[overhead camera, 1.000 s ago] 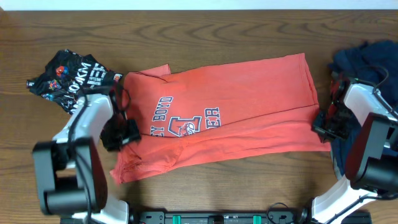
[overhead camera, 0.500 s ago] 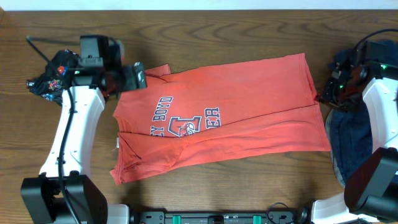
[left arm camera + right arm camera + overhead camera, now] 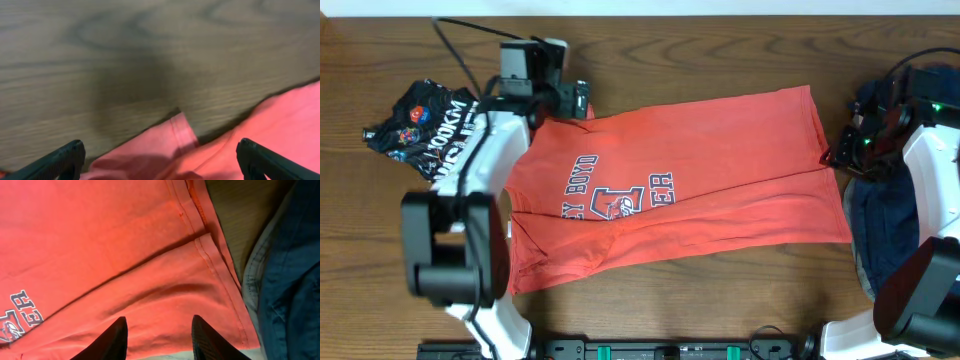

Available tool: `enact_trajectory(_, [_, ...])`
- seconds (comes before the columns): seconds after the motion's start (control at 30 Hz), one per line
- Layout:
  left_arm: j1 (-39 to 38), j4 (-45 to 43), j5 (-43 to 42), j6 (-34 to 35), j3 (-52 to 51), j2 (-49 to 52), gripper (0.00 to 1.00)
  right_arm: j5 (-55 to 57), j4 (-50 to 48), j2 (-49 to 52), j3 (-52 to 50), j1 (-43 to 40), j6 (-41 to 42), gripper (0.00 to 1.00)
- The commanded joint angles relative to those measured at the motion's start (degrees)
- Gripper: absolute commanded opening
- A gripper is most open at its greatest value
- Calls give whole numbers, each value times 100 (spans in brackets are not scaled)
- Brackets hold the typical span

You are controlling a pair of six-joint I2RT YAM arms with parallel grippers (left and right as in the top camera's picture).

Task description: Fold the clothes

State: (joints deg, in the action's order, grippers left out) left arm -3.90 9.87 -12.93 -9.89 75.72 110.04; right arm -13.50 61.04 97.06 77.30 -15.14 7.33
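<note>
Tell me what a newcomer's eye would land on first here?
A coral-red T-shirt with navy lettering lies spread across the middle of the wooden table. A crumpled black shirt sits to its left and navy clothes lie at the right edge. The left end effector is open over a sleeve, the right end effector open over the hem.

Before me the coral-red T-shirt (image 3: pixel 700 170) lies spread, lettering up, mid-table — black printed shirt (image 3: pixel 430 125) crumpled near the far-left corner, navy shirts (image 3: pixel 870 240) heaped at the right edge.
</note>
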Motion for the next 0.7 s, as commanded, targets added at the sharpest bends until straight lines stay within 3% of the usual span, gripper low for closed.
enact_trajectory(0.0, [-33,-192,114,-409,50,374,98,-68,15,-26,59,96,-72,40])
enact_trajectory(0.5, [-157,-205,238,-356,48,1064,100,-24,22,-26,59,96,-55,40])
enact_trajectory(0.67, [-282,-273,247,-358,48,1134,96,-24,50,-26,59,96,-55,40])
